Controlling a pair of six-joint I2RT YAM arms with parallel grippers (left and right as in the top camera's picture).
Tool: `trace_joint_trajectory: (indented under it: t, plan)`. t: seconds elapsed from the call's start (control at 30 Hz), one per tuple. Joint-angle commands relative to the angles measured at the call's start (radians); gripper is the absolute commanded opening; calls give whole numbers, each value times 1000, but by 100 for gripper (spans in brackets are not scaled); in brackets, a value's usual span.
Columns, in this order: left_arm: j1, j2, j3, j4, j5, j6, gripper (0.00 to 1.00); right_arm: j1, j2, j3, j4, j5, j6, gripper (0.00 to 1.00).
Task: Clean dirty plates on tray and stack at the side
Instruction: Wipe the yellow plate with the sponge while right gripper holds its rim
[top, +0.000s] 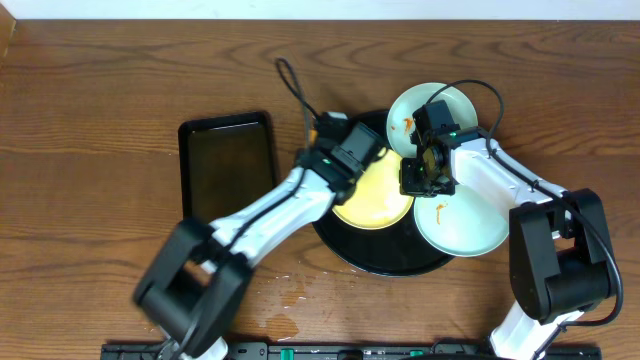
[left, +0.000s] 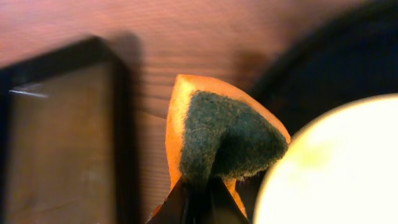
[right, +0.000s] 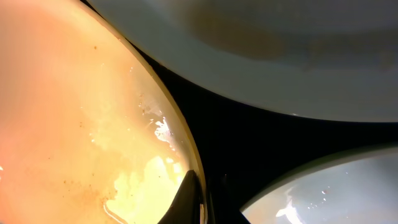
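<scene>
Only the overhead view takes in the whole wooden table (top: 100, 90). The tray (top: 372, 248) sits at its middle, and a smaller rectangular tray (top: 227, 165) lies to the left, well apart from it. All three plates rest on the round tray. The yellow plate (top: 375, 200) lies at its centre, the upper mint plate (top: 405, 108) overhangs the far rim, and the lower mint plate (top: 465, 225) overhangs the right rim. Each mint plate carries a small orange smear (top: 408, 125); neither wrist view shows these.

From above, the arms' own housings hide both sets of fingers. The left wrist view shows that the left gripper (left: 196, 202) is pinched tight on an orange sponge (left: 217, 134), green scouring face to the camera, just beside the yellow plate's edge. That view is blurred.

The right gripper (top: 425, 172) hangs between the three plates. Its wrist view shows one dark finger (right: 189, 198) at the yellow plate's rim. The other finger is dim against the black tray, but the gripper is shut.
</scene>
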Motion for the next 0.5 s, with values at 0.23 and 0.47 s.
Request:
trace_joint_trajectory:
  t: [0.23,0.47]
  plan:
    - [263,-341,21,-305,266,-50,7,-10,12,-14,-18,68,-88,1]
    - [533,-287,-91,-297,591,95,8,-10,12,-14,-6,-10,-179,1]
